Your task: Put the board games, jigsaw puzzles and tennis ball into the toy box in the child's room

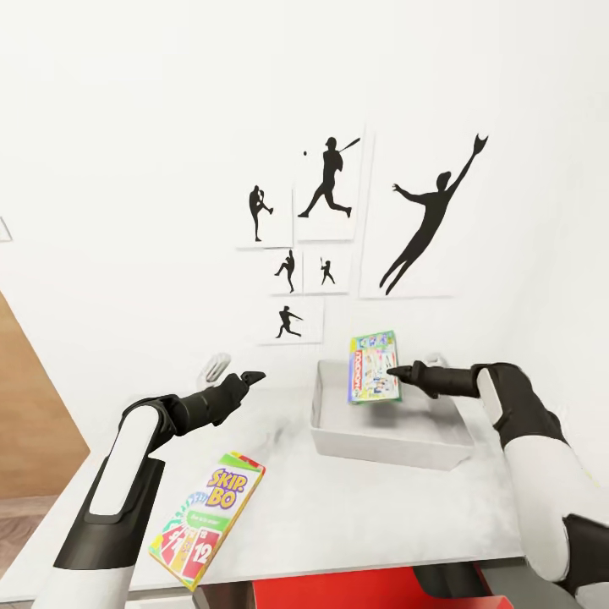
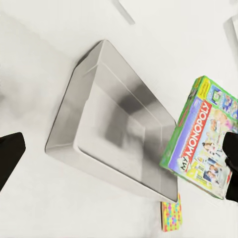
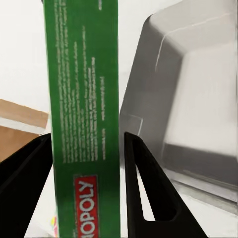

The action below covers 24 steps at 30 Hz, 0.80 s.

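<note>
SKIP-BO box point(image 1: 207, 530): lies flat on the table point(image 1: 355, 507), near its front edge.
Right gripper point(image 1: 396, 371): jaws clamped on the MONOPOLY box point(image 1: 373, 366), held above the toy box point(image 1: 385, 431).
Left gripper point(image 1: 251, 377): hovers empty; jaws' state cannot be told.
Jigsaw puzzle point(image 2: 171, 216): just beside the toy box.

Toy box point(image 1: 385, 440): smooth pale grey, plastic-looking, soft sheen on inner walls. MONOPOLY box point(image 1: 373, 367): printed card, slightly glossy; green edge reads matt in the right wrist view. SKIP-BO box point(image 1: 207, 516): same printed card look. Table point(image 1: 338, 516): light grey, matt, smooth. Right gripper point(image 3: 87, 188) fingers point(image 3: 144, 188): matt black, probably plastic — render too soft to confirm.
</note>
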Tool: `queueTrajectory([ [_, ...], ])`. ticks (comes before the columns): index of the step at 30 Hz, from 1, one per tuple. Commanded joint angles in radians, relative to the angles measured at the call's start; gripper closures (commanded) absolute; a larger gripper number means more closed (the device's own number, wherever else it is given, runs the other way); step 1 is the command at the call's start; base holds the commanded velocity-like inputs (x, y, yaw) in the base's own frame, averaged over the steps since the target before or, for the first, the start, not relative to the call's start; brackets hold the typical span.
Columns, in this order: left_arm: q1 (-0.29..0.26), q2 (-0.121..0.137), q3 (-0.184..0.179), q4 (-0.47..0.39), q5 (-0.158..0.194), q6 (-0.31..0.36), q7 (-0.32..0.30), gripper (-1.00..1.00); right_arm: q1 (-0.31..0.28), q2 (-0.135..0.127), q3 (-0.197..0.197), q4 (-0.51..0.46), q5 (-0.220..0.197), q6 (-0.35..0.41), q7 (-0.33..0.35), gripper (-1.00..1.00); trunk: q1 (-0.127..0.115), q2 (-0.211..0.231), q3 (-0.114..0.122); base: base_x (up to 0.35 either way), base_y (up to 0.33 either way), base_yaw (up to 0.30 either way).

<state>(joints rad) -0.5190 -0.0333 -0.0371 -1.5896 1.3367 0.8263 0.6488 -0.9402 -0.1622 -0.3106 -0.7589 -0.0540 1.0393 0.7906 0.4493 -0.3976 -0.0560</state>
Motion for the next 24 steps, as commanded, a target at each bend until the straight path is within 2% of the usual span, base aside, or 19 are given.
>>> queueTrajectory([
  [1,-0.001,0.0,0.001,-0.001,0.01,0.001,0.011,-1.0,-0.039,0.0,0.0,0.072,-0.004,0.008,-0.03,1.0,0.001,-0.002,-0.002,0.0,0.0,0.0],
  [3,-0.001,0.0,0.001,-0.001,0.01,0.002,0.011,-1.0,-0.098,0.002,0.002,0.183,-0.003,0.008,-0.073,1.0,0.001,-0.002,-0.002,0.0,0.0,0.0],
  [4,-0.001,0.0,0.001,-0.001,0.01,0.002,0.011,-1.0,-0.098,0.002,0.002,0.183,-0.003,0.008,-0.073,1.0,0.001,-0.002,-0.002,0.0,0.0,0.0],
  [9,-0.001,0.0,0.002,-0.002,0.01,0.002,0.014,-1.0,-0.173,0.013,0.005,0.319,0.002,-0.02,-0.127,1.0,0.001,-0.002,-0.002,0.0,0.0,0.0],
  [15,-0.002,-0.001,0.001,-0.002,0.01,0.002,0.018,-1.0,-0.203,0.017,0.005,0.367,0.003,-0.037,-0.146,1.0,0.001,-0.002,-0.002,0.0,0.0,0.0],
  [24,-0.002,0.0,0.001,-0.002,0.01,0.003,0.021,-1.0,-0.211,0.017,0.004,0.379,0.002,-0.039,-0.148,1.0,0.001,-0.002,-0.007,0.0,0.0,0.0],
])
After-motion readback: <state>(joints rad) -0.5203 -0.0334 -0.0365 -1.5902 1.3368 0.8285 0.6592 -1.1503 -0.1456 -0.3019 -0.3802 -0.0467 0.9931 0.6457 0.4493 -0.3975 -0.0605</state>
